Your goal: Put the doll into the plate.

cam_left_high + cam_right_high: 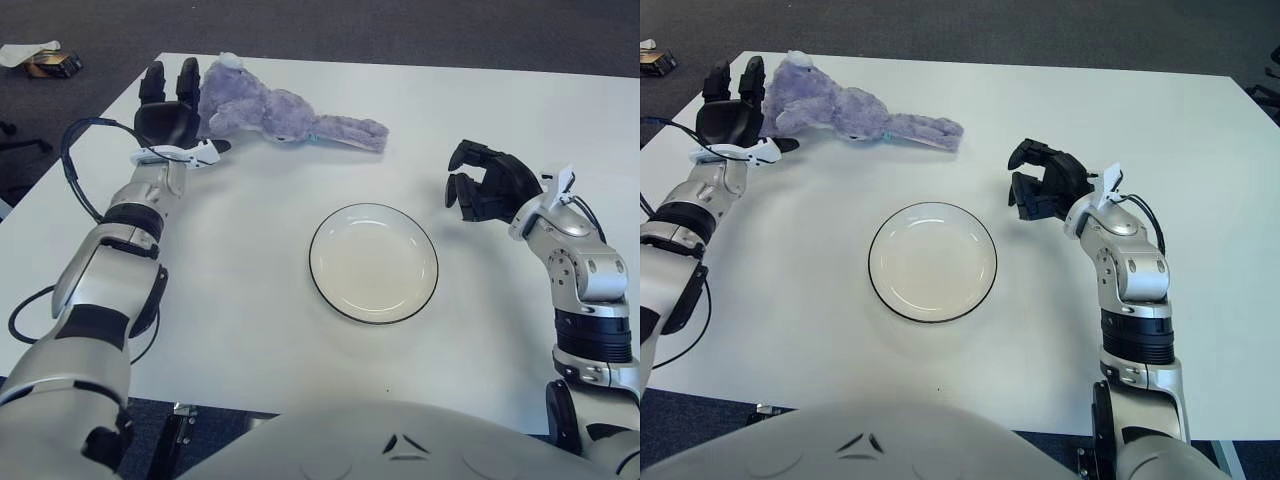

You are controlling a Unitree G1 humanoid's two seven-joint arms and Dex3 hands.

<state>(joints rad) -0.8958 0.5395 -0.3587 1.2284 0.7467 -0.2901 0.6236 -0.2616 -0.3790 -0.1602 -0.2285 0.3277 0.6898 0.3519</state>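
A purple plush doll lies flat at the far left of the white table, its long limb stretched toward the right. My left hand is right beside the doll's tail end on its left, fingers spread upward and holding nothing. A white plate with a dark rim sits at the table's centre with nothing in it. My right hand hovers to the right of the plate with its fingers curled and nothing in them.
The white table ends close to my left hand, with dark floor beyond. A small box lies on the floor at the far left. A black cable loops beside my left forearm.
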